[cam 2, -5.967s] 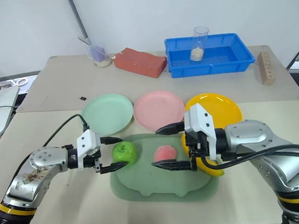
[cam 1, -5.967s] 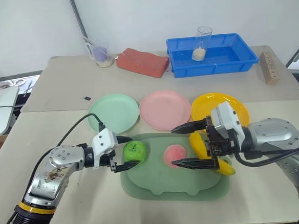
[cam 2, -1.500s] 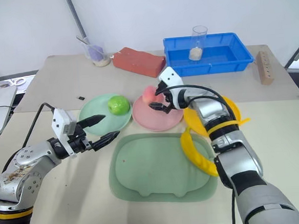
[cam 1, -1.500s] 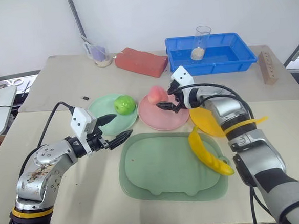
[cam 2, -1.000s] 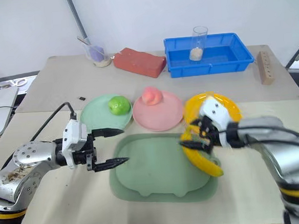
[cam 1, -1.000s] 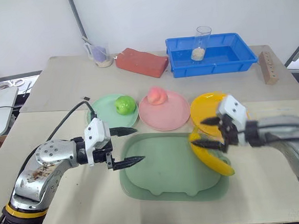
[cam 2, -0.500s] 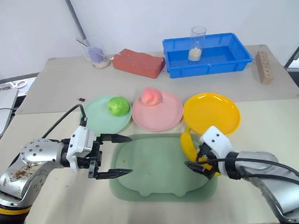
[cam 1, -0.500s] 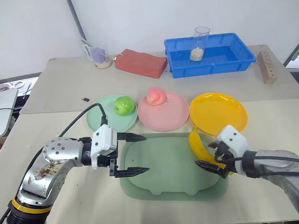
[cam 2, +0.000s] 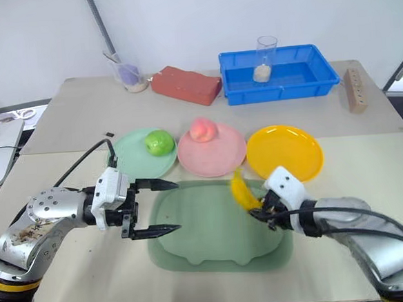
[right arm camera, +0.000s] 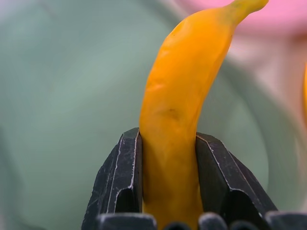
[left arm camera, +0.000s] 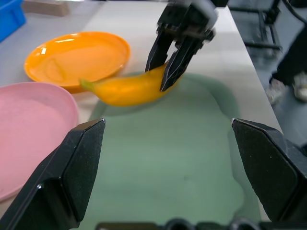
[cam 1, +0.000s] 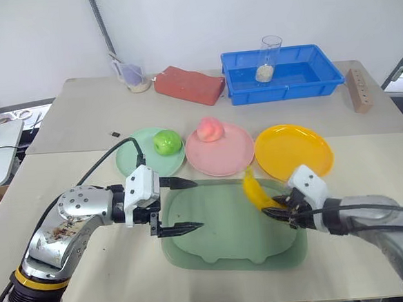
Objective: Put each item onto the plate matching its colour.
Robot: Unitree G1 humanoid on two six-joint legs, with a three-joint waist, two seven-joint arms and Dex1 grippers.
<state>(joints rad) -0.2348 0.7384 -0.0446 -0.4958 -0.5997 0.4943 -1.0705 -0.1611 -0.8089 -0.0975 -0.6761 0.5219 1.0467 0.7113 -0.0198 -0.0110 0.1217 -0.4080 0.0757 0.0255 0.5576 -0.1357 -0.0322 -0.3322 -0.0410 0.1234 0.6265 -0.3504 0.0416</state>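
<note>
Banana (cam 1: 255, 189) pinched in right end effector (cam 1: 280, 210) above tray (cam 1: 222, 243); left end effector (cam 1: 186, 205) wide.

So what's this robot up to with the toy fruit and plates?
It is sorting toy fruit onto plates of the same colour. The green apple sits on the green plate and the peach on the pink plate. The right gripper has its jaws shut on the banana, holding it over the dull-green tray. The yellow plate has nothing on it. The left gripper hangs open over the tray, holding nothing.
</note>
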